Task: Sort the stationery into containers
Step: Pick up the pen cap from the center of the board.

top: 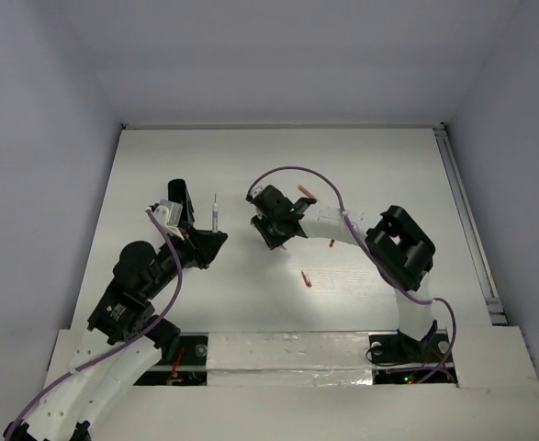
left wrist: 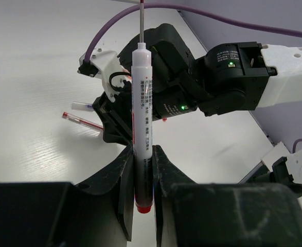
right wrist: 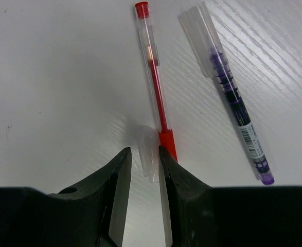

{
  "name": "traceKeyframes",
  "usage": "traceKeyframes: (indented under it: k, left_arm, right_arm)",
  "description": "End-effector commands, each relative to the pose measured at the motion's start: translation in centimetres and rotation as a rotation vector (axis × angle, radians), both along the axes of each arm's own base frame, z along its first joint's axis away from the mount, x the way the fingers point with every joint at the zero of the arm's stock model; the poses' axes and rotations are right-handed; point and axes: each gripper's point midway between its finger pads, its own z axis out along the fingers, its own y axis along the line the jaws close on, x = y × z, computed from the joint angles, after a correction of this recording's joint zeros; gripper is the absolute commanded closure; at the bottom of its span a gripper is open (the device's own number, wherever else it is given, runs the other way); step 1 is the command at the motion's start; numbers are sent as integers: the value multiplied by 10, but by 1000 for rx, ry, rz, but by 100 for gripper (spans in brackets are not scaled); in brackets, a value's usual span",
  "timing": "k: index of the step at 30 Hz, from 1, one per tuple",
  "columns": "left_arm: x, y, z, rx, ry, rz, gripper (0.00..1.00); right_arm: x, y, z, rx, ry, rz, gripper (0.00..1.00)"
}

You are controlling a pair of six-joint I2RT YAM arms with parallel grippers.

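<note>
Left wrist view: left tool (left wrist: pixel 143 154) pinches a white pen (left wrist: pixel 142 92), its print too small to read. The right tool (right wrist: pixel 144 153) stands spread around a clear cap (right wrist: pixel 147 146) beside a red pen (right wrist: pixel 156 87); a barcoded purple pen (right wrist: pixel 233 98) lies right of it.

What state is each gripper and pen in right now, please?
left gripper: shut on the white pen
white pen: clamped near its red end
right gripper: open, jaws astride the clear cap
clear cap: lying flat, ungripped
red pen: lying flat, ungripped
purple pen: lying flat, capped

White pen (left wrist: pixel 143 118) held, red pen (right wrist: pixel 156 87) flat
</note>
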Motion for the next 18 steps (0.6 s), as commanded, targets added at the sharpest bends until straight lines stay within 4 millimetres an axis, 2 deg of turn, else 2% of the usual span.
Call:
traceKeyframes:
  k: [1,8,16,18]
  left_arm:
    - [2,0,15,-14,-55,-1,100]
    - [1,1,17,-16,-59,5,100]
    - [2,2,17,-15,-61,9,100]
    - [2,2,17,-16,-60,9,100]
  right_arm:
    - [2,12,5,-6,-17,25,66]
    - [1,14,-3,-54,-18,18,69]
    - [-1,9,-11,-77,-7,10,66]
    - [-2,10,-11,-75,-2,11,69]
